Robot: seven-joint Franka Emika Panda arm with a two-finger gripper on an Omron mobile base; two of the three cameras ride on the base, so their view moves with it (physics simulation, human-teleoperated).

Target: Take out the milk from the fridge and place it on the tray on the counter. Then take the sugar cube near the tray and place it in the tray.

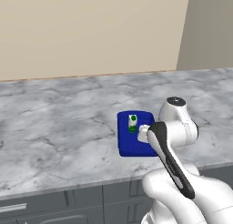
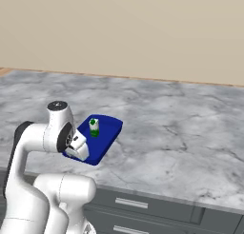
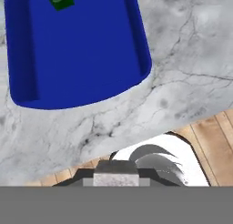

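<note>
The milk (image 1: pixel 132 123) stands upright on the tray (image 1: pixel 129 145), toward its far edge, so that half of the task looks done. The tray lies on the counter (image 1: pixel 59 127) near its front edge. The gripper (image 3: pixel 116 173) hangs over the counter's front edge, just short of the tray's near edge. Its jaws are drawn in narrow on a small pale grey block, which I take to be the sugar cube (image 3: pixel 116 169). From the right the hand (image 2: pixel 78 147) overlaps the tray's near corner in view, but is held well above it. The sugar cube should be very light and stiff, but brittle at its corners and grainy, so a hard squeeze could crumble it and a loose one could let it slide out. Flat opposite faces are the right place to hold it, and the jaws appear to sit that way, one on each side. The bare blue floor near the tray's near edge looks the safest spot to set it, well apart from the milk, which is light and would tip at a nudge.
</note>
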